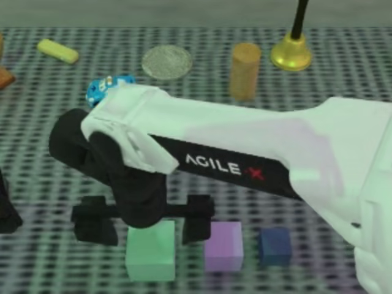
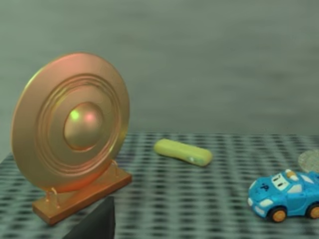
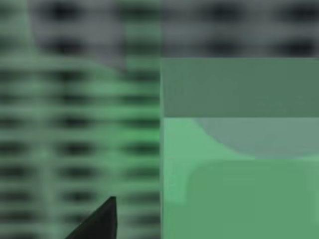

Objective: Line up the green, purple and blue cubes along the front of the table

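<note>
Three matte cubes in a row, mint-green cube (image 1: 150,252) largest, under right end effector (image 1: 147,223) w/ fingers spread.

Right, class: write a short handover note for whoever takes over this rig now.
Right gripper: open, fingers astride the green cube, above it.
Left gripper: parked at the table's left edge.
Cubes: green, purple, blue in a row along the front, left to right, apart.
Done: line-up looks complete.
Left: probably only lift the right arm clear.
</note>
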Controlling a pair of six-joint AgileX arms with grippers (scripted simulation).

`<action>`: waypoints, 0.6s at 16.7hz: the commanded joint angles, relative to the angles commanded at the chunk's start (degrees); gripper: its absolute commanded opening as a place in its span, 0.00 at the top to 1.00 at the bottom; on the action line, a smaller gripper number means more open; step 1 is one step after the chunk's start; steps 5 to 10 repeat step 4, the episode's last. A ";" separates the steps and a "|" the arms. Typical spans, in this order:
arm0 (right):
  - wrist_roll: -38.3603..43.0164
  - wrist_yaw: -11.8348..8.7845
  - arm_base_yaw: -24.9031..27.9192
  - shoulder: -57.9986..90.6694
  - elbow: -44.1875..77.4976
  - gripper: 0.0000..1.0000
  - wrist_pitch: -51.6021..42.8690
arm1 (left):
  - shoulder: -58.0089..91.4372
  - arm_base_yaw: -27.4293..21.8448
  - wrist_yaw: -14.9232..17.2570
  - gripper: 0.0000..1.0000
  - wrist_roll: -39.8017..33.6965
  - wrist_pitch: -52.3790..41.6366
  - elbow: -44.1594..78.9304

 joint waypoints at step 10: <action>-0.13 0.02 0.14 -1.03 4.51 0.00 -5.32 | 0.00 0.00 0.00 0.00 0.00 0.00 0.00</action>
